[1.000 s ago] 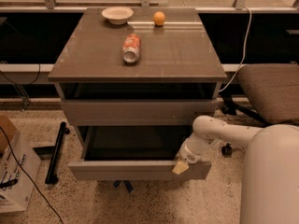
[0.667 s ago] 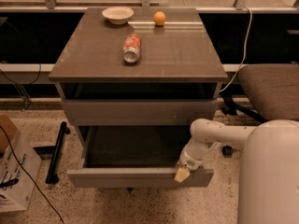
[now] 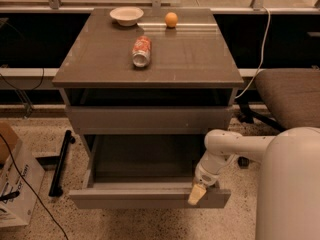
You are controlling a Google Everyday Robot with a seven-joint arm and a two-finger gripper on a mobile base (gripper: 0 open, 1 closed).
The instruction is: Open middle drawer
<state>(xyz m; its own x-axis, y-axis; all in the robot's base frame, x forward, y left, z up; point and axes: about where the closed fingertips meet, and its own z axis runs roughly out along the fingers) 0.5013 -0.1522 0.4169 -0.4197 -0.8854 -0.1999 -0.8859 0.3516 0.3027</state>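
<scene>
The middle drawer (image 3: 150, 196) is a wide, shallow grey-brown drawer with a flat front. It stands pulled well out from the cabinet, and its dark inside (image 3: 145, 159) shows empty. The taller top drawer front (image 3: 150, 119) above it is closed. My gripper (image 3: 196, 194) sits on the top edge of the middle drawer's front, near its right end, with its tan tip over the front panel. My white arm (image 3: 235, 146) reaches in from the right. The lowest drawer is hidden under the open one.
On the cabinet top (image 3: 200, 59) lie a tipped soda can (image 3: 142, 51), a white bowl (image 3: 126, 15) and an orange (image 3: 171, 19). A padded chair (image 3: 290, 96) stands to the right. A cardboard box (image 3: 12, 184), a black bar (image 3: 61, 161) and cables are on the floor to the left.
The middle drawer has slid further out toward the camera, and my gripper has moved with it on its front edge.
</scene>
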